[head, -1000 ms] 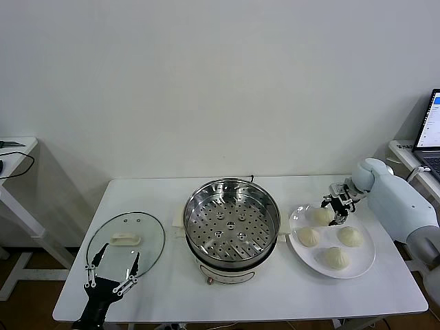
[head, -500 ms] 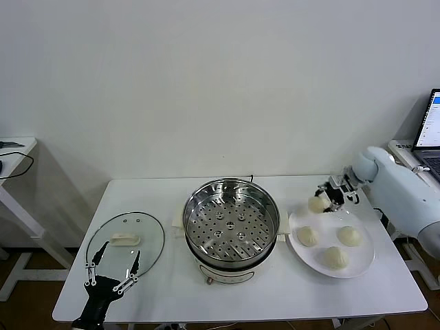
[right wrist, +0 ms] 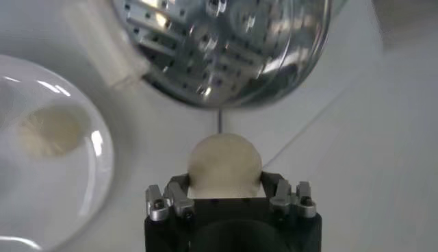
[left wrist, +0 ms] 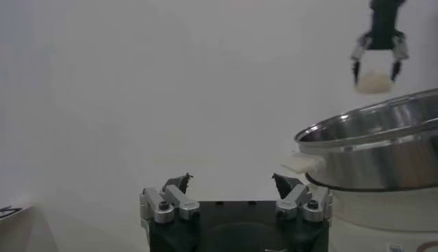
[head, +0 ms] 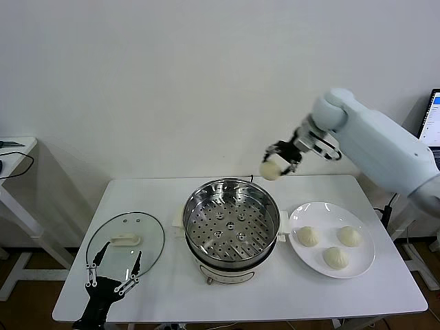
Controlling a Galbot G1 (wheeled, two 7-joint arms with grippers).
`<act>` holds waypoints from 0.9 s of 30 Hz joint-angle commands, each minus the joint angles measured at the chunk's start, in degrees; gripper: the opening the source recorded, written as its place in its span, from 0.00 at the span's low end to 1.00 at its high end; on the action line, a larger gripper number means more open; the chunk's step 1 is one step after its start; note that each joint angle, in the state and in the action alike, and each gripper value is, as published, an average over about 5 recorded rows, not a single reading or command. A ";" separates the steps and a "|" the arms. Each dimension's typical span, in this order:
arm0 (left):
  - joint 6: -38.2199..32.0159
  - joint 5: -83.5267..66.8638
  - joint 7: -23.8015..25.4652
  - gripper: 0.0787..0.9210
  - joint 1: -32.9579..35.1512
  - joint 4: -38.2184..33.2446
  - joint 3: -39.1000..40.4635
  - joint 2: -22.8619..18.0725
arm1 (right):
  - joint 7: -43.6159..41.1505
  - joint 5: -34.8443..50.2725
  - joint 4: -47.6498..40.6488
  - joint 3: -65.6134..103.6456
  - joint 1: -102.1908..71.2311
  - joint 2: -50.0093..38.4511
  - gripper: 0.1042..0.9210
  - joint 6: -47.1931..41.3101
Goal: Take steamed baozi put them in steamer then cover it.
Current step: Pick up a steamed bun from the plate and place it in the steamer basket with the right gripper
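A plain white wall (head: 172,82) backs the white table (head: 165,289), with a smaller side table (head: 17,148) at left.

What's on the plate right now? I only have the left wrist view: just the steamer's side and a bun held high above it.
Observer: Three baozi lie on the white plate.
Operator: Anything in the steamer?
Observer: No, the steamer shows only its bare perforated tray.
Operator: Where's the cover?
Observer: The cover lies flat on the table at the steamer's left, with the left gripper open at its near edge.
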 commanded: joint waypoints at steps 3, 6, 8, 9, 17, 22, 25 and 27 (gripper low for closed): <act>-0.15 0.01 -0.02 0.88 0.12 -0.12 -0.09 -0.06 | -2.38 -0.67 7.97 -9.51 3.15 5.43 0.74 2.09; -0.22 0.01 -0.01 0.88 0.19 -0.16 -0.30 -0.11 | -2.30 -2.38 7.23 -10.00 1.31 6.49 0.74 0.98; -0.28 0.00 -0.01 0.88 0.20 -0.11 -0.44 -0.16 | -2.20 -3.26 6.04 -9.95 0.41 7.28 0.74 0.59; -0.31 0.00 -0.01 0.88 0.23 -0.08 -0.50 -0.19 | -2.15 -3.68 5.30 -9.91 0.09 7.66 0.74 0.48; -0.49 0.00 0.01 0.88 0.28 0.17 -0.64 -0.34 | -1.31 -6.27 1.25 -9.65 -1.60 11.11 0.74 -0.28; -0.60 0.00 0.02 0.88 0.21 0.29 -0.72 -0.40 | -1.09 -8.01 -1.53 -9.21 -2.72 13.43 0.74 -0.41; -0.76 0.00 0.03 0.88 0.30 0.33 -0.92 -0.40 | -0.97 -8.30 -2.80 -9.21 -3.24 14.54 0.75 -0.34; -0.88 -0.02 0.02 0.88 0.35 0.41 -1.07 -0.38 | -1.04 -8.37 -3.18 -9.36 -3.53 15.09 0.75 -0.26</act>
